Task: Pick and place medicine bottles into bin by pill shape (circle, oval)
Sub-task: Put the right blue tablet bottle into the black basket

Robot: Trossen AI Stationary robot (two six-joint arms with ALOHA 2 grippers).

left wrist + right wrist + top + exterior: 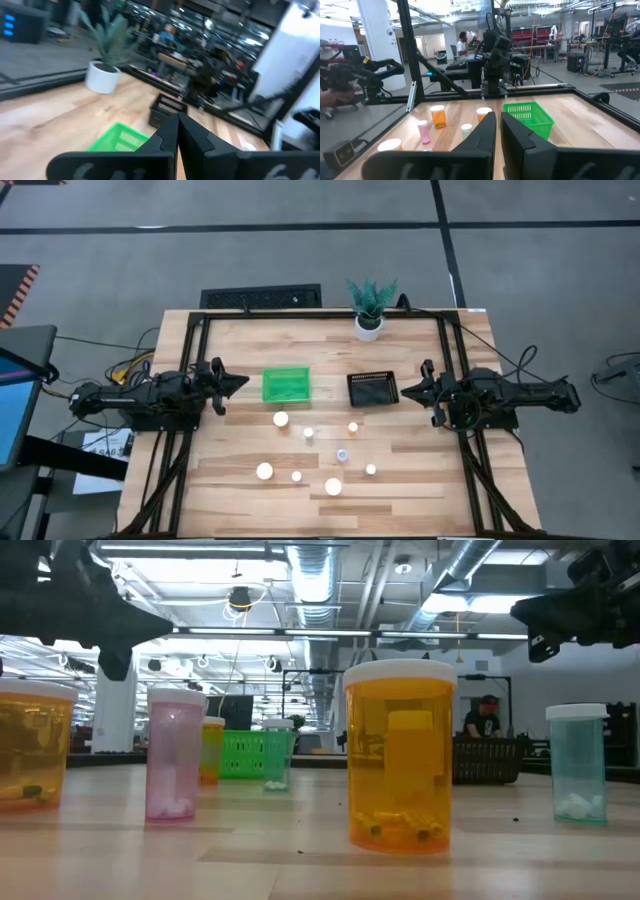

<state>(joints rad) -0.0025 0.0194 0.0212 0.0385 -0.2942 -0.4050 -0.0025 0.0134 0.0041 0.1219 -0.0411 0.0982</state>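
High view: medicine bottles (308, 434) scatter across the tabletop's near middle; left claw (236, 383) and right claw (408, 391) wait pressed together, empty, at opposite side edges. Low view: orange bottle (399, 755) stands clear of the pink bottle (173, 754). Wrist views: green bin (529, 116) and black bin (168, 107) look alike in role — missorting risk.

You have 2 bins side by side mid-table: the left bin (286, 384) and the right bin (372, 389), with the potted plant (369, 310) behind them at the far edge. The medicine bottles (281, 419) stand scattered in front of the bins, toward the near edge. Your left gripper (236, 382) sits just left of the left bin; your right gripper (407, 391) sits just right of the right bin.
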